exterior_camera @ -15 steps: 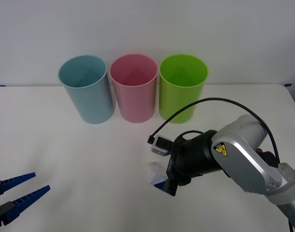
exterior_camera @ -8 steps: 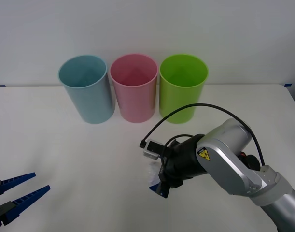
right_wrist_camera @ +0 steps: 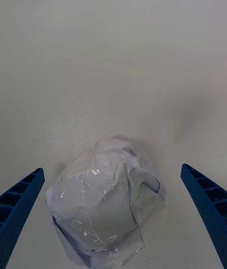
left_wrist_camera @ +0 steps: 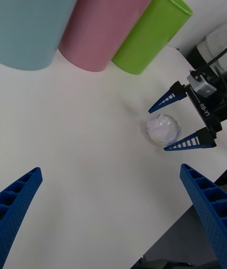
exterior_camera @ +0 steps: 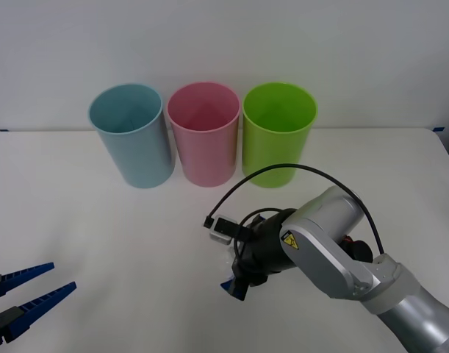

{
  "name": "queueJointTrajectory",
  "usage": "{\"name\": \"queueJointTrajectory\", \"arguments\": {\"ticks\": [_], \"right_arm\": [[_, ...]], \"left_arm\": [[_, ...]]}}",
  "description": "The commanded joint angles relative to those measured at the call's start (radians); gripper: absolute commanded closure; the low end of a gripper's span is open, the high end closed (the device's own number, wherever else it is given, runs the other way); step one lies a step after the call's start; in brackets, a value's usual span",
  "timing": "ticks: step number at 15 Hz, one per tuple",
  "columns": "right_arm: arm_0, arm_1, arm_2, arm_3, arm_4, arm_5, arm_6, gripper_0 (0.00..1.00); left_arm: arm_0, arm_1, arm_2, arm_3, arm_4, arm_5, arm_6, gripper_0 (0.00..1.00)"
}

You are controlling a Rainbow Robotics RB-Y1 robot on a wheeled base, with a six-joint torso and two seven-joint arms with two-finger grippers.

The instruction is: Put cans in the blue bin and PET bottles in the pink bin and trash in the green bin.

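The right hand (left_wrist_camera: pixel 182 121) is gaping wide, holding nothing. The small crumpled clear plastic ball (right_wrist_camera: pixel 106 200) is lying between its blue fingers (right_wrist_camera: pixel 208 217) on the white worktop (exterior_camera: pixel 136 235). The left hand (exterior_camera: pixel 26 294) is waiting open, well apart.

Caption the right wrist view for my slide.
Open right pincer straddling the crumpled clear plastic trash ball on the white table.
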Motion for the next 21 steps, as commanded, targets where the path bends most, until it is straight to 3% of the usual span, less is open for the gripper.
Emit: {"name": "queueJointTrajectory", "arguments": {"ticks": [1, 13, 14, 15, 16, 17, 21], "right_arm": [[-0.001, 0.000, 0.013, 0.009, 0.008, 0.010, -0.002, 0.00], [-0.001, -0.014, 0.036, 0.015, 0.013, 0.039, -0.011, 0.00], [-0.001, -0.014, 0.036, 0.016, 0.013, 0.039, -0.011, 0.10], [0.001, -0.014, 0.036, 0.015, 0.015, 0.042, -0.011, 0.45], [-0.001, -0.015, 0.036, 0.015, 0.025, 0.047, -0.013, 0.87], [0.001, -0.017, 0.038, 0.015, 0.038, 0.047, -0.014, 0.99], [0.001, -0.023, 0.057, 0.015, 0.059, 0.062, -0.020, 1.00]], "left_arm": [[0.000, 0.000, 0.000, 0.000, 0.000, 0.000, 0.000, 0.00], [0.000, 0.000, 0.000, 0.000, 0.000, 0.000, 0.000, 0.00], [0.000, 0.000, 0.000, 0.000, 0.000, 0.000, 0.000, 0.00], [0.000, 0.000, 0.000, 0.000, 0.000, 0.000, 0.000, 0.00], [0.000, 0.000, 0.000, 0.000, 0.000, 0.000, 0.000, 0.00], [0.000, 0.000, 0.000, 0.000, 0.000, 0.000, 0.000, 0.00], [0.000, 0.000, 0.000, 0.000, 0.000, 0.000, 0.000, 0.00]]}}
